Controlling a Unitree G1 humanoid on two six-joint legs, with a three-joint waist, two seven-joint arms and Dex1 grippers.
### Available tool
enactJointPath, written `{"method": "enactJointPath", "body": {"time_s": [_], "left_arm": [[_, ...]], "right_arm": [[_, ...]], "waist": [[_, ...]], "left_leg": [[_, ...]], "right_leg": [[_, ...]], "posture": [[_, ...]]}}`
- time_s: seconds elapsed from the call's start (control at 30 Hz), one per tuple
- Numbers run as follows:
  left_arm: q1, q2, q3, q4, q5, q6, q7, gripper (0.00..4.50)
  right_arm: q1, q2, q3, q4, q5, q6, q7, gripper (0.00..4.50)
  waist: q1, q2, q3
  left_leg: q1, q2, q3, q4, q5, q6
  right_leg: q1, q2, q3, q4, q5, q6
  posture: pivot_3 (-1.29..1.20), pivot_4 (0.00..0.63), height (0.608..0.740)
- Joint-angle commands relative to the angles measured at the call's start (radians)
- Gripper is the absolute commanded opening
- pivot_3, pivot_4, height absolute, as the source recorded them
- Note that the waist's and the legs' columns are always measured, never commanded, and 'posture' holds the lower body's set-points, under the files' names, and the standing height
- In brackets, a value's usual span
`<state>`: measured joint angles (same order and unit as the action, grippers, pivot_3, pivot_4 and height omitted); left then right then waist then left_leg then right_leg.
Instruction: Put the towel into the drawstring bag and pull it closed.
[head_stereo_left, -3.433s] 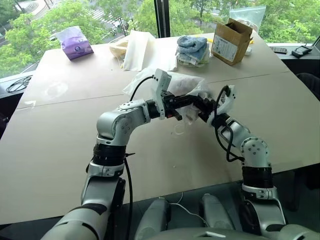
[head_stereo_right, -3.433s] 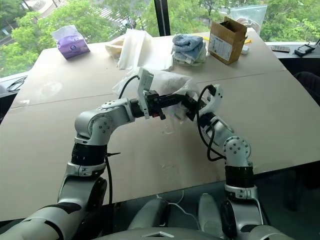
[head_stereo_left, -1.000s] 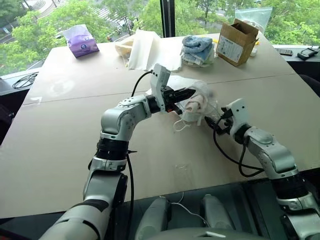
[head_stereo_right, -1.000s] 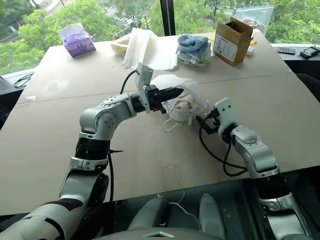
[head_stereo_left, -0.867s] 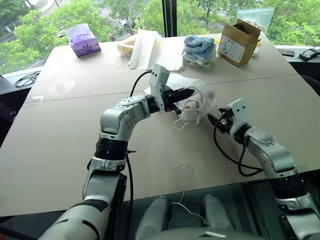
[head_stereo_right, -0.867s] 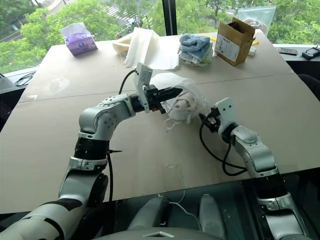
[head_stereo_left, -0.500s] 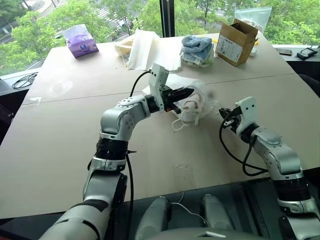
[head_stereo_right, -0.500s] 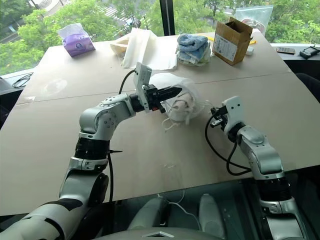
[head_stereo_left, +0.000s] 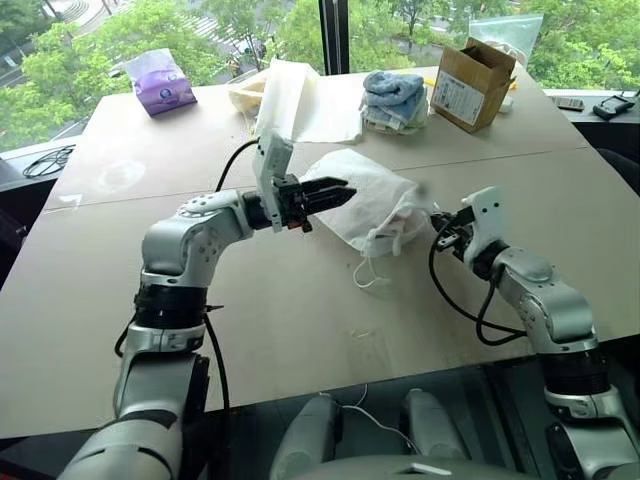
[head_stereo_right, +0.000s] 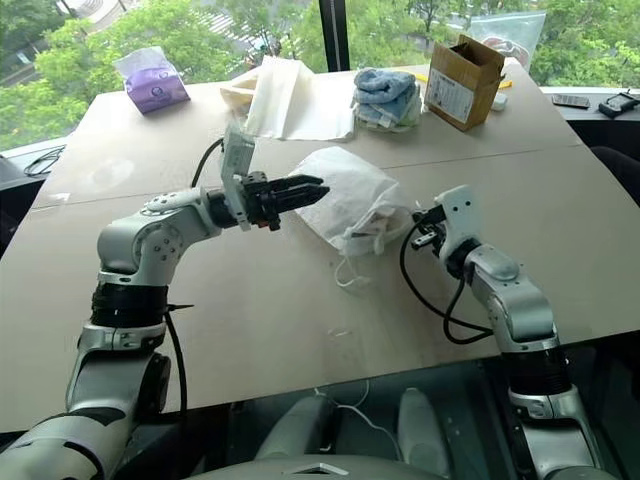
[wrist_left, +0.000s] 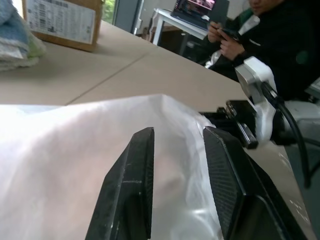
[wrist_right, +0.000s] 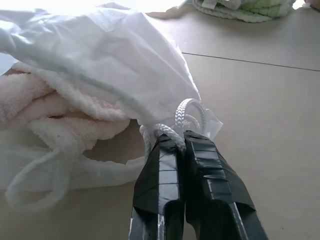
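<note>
Towel sits inside drawstring bag; right pincer pinches its cord, left pincer parted, empty

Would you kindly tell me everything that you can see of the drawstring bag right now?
The drawstring bag is a thin, white, half see-through fabric pouch, lying crumpled on the table between both hands. The towel sits inside, bulging at the mouth, which is not yet drawn shut. The right hand is shut on its white cord; another cord loop trails on the tabletop. The left hand is open at the bag's left side.
</note>
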<state>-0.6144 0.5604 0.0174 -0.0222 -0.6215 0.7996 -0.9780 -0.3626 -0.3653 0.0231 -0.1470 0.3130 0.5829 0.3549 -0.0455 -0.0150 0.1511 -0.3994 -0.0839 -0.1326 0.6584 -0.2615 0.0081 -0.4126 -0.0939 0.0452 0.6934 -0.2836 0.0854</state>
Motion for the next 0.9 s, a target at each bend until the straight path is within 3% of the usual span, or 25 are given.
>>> {"method": "enactJointPath", "body": {"time_s": [0.03,0.37,0.57,0.7,0.9], "left_arm": [[0.050,0.018,-0.052,-0.108,-0.036,0.039,-0.051,1.53],[0.194,0.078,-0.090,-0.151,0.000,0.038,-0.068,1.53],[0.245,0.028,-0.116,-0.095,0.088,-0.094,-0.021,1.53],[0.206,-0.063,-0.104,-0.023,0.114,-0.160,0.032,1.53],[0.172,-0.099,-0.170,0.042,0.186,-0.231,0.009,1.53]], "right_arm": [[-0.015,0.005,-0.016,-0.034,-0.004,-0.008,0.002,0.00],[-0.012,0.028,-0.021,-0.045,-0.009,-0.002,-0.003,0.00],[0.001,0.022,0.011,-0.060,-0.037,-0.002,0.010,0.00],[0.005,0.012,0.025,-0.068,-0.060,-0.004,0.013,0.00],[0.009,0.020,0.028,-0.089,-0.068,0.007,0.011,0.00]], "waist": [[0.005,0.000,0.000],[-0.001,0.000,0.000],[0.007,0.000,0.000],[0.009,0.000,0.000],[0.002,0.000,0.000]], "left_leg": [[0.000,0.000,0.000,0.000,0.000,0.000],[0.000,0.001,0.000,-0.001,0.000,0.000],[0.001,0.000,0.000,-0.001,0.000,0.000],[0.001,0.000,-0.001,0.000,0.000,0.000],[0.001,0.000,0.000,0.000,0.000,0.000]], "right_leg": [[0.000,0.000,0.000,0.000,0.000,0.000],[0.000,0.001,0.000,0.000,0.000,0.000],[0.000,0.000,0.000,0.000,0.000,0.000],[0.001,0.000,-0.001,0.000,0.000,0.000],[0.000,0.000,0.000,0.000,0.000,0.000]], "posture": [[0.00,0.150,0.740],[0.00,0.150,0.740],[0.00,0.150,0.740],[0.00,0.150,0.740],[0.00,0.150,0.740]]}}
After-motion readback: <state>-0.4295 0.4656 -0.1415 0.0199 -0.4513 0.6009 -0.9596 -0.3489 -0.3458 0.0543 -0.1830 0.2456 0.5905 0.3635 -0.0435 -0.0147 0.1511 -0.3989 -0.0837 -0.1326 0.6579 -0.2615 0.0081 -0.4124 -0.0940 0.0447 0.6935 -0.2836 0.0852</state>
